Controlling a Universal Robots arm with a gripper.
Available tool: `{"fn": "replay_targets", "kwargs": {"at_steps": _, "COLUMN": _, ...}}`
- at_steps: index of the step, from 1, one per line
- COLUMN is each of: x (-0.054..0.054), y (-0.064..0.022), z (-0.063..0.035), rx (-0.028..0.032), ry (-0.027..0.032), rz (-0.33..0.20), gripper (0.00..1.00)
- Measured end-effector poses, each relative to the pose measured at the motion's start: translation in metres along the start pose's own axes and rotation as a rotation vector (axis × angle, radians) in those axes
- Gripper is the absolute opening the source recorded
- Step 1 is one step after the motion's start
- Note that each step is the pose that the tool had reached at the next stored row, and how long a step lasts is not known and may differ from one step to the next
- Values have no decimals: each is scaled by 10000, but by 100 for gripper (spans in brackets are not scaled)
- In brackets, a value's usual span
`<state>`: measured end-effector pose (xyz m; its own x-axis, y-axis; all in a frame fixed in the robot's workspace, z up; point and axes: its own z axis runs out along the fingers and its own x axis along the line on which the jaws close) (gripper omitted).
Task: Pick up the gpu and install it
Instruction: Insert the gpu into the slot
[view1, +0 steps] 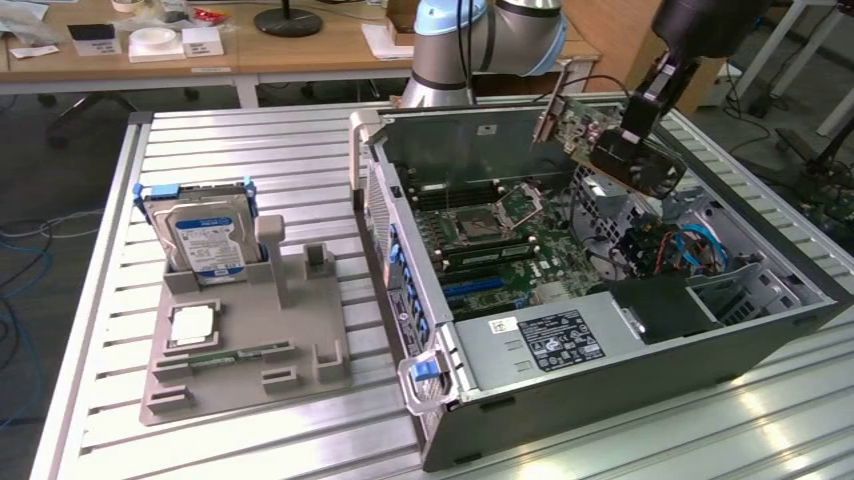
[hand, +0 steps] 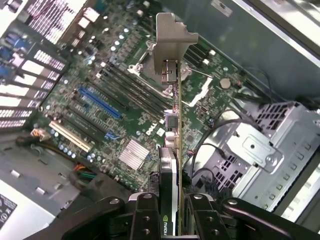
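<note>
The slatted metal table (view1: 240, 150) carries an open computer case (view1: 627, 385) lying on its side, with the motherboard (view1: 487, 225) bare inside. In the exterior view, a grey holder tray (view1: 314, 345) sits at the case's nine o'clock. A hard drive (view1: 200, 240) stands upright in the tray's rear slot, and a processor (view1: 194, 325) and a memory stick (view1: 240, 355) lie flat in its recesses. The gripper (view1: 638, 112), jaws narrowed onto the gpu (view1: 581, 125), holds the card on edge above the motherboard, apart from it, at the case's one o'clock.
</note>
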<state>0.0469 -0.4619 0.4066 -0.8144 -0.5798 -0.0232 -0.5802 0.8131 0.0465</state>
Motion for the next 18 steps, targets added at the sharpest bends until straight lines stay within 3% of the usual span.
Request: {"fn": "replay_targets", "kwargs": {"at_steps": 18, "x": 0, "y": 0, "z": 5, "rx": -62, "ry": 124, "rz": -2669, "gripper": 27}}
